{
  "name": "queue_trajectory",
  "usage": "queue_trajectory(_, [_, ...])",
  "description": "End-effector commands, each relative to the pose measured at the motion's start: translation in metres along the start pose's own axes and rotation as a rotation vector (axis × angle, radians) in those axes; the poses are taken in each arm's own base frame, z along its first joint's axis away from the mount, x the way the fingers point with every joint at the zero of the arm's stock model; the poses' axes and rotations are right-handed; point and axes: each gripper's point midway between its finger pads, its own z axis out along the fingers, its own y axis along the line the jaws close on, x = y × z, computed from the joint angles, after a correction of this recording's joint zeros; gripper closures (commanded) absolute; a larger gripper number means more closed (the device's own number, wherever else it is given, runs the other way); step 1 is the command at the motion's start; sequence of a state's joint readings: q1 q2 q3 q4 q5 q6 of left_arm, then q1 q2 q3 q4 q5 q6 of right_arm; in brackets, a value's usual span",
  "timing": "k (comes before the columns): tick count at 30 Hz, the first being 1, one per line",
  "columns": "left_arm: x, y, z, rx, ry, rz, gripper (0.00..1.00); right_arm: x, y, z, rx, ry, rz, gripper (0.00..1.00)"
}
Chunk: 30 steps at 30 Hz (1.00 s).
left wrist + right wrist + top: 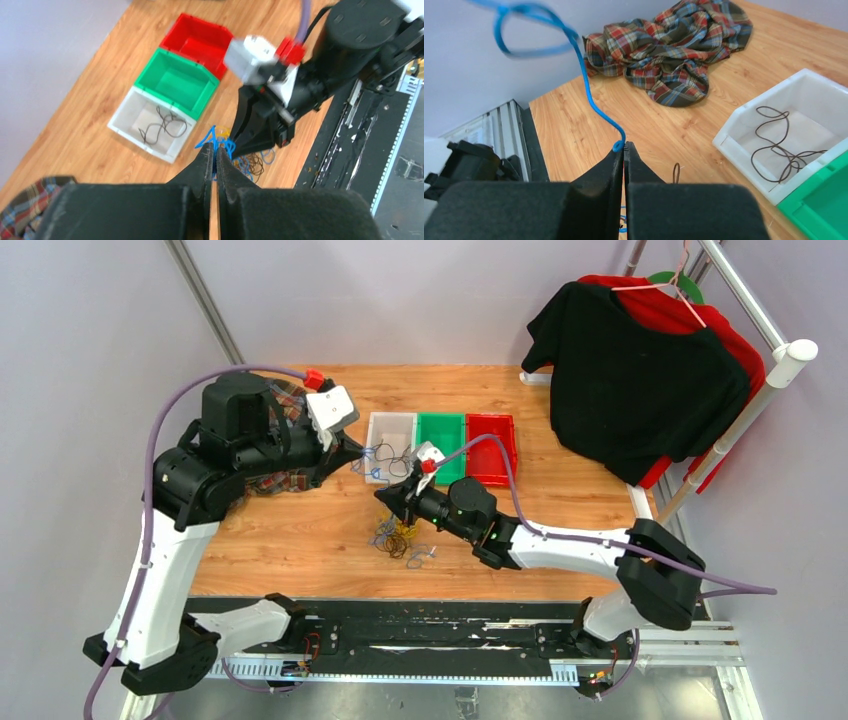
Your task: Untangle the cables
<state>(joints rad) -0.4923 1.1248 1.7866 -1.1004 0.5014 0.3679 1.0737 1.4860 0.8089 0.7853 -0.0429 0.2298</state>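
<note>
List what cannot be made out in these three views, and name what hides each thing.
Top view: plaid cloth, mostly under the left arm.
Left wrist view: cable pile, partly behind the right fingers.
Right wrist view: blue cable, upper loop blurred and cut off by the top edge.

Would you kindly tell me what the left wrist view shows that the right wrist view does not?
Only left wrist: the left tool shut on blue cable, the red bin, the cable pile on the table and the right arm. Only right wrist: the whole plaid cloth, and blue cable running up from the shut right tool to a loop. Both: the white bin holding a dark cable, and the green bin.
</note>
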Motion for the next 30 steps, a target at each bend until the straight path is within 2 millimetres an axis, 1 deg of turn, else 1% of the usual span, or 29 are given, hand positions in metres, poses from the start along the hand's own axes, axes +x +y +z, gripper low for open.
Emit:
queue_trajectory(1, [0.033, 0.01, 0.003, -0.077, 0.074, 0.012, 0.9, -0.05, 0.003, -0.011, 0.031, -0.117, -0.026, 0.99])
queue_trajectory(2, [0.042, 0.01, 0.005, -0.08, 0.091, 0.021, 0.8, -0.056, 0.003, -0.015, 0.035, -0.125, -0.035, 0.99])
queue_trajectory(4, [0.062, 0.011, 0.01, -0.095, 0.13, 0.025, 0.6, -0.061, 0.002, -0.022, 0.039, -0.126, -0.051, 0.99])
queue_trajectory(6, [0.082, 0.012, 0.014, -0.105, 0.172, 0.028, 0.52, -0.062, 0.001, -0.026, 0.042, -0.112, -0.065, 1.0])
queue_trajectory(7, [0.087, 0.01, 0.016, -0.095, 0.182, 0.032, 0.45, -0.061, 0.001, -0.027, 0.038, -0.103, -0.073, 1.0])
queue_trajectory(8, [0.09, 0.007, 0.017, -0.08, 0.183, 0.033, 0.37, -0.06, 0.002, -0.028, 0.035, -0.094, -0.079, 0.99])
queue_trajectory(9, [0.089, 0.003, 0.017, -0.059, 0.172, 0.038, 0.31, -0.059, 0.003, -0.028, 0.031, -0.086, -0.085, 0.99])
queue_trajectory(11, [0.08, -0.007, 0.015, -0.01, 0.13, 0.048, 0.22, -0.058, 0.004, -0.028, 0.023, -0.071, -0.09, 0.99])
queue_trajectory(12, [0.075, -0.013, 0.014, 0.017, 0.105, 0.052, 0.2, -0.058, 0.005, -0.027, 0.017, -0.067, -0.09, 0.99])
queue_trajectory(15, [0.063, -0.027, 0.015, 0.097, 0.052, 0.051, 0.18, -0.061, 0.011, -0.025, -0.007, -0.06, -0.095, 0.99])
queue_trajectory(17, [0.059, -0.031, 0.019, 0.132, 0.047, -0.011, 0.17, -0.061, 0.01, -0.021, -0.003, -0.044, -0.099, 0.99])
queue_trajectory(19, [0.058, -0.036, 0.025, 0.168, 0.052, -0.076, 0.12, -0.06, 0.011, -0.018, 0.004, -0.033, -0.105, 0.99])
queue_trajectory(21, [0.064, -0.04, 0.032, 0.185, 0.063, -0.137, 0.09, -0.06, 0.011, -0.015, 0.022, -0.023, -0.113, 0.99])
queue_trajectory(24, [0.076, -0.026, 0.042, 0.096, 0.067, -0.181, 0.1, -0.06, 0.012, -0.011, 0.045, -0.008, -0.134, 0.99])
queue_trajectory(27, [0.081, -0.014, 0.045, 0.019, 0.054, -0.169, 0.13, -0.054, 0.015, -0.008, 0.052, 0.016, -0.152, 0.99])
queue_trajectory(30, [0.084, -0.005, 0.05, -0.019, 0.056, -0.169, 0.23, -0.05, 0.019, -0.006, 0.041, 0.029, -0.16, 0.99])
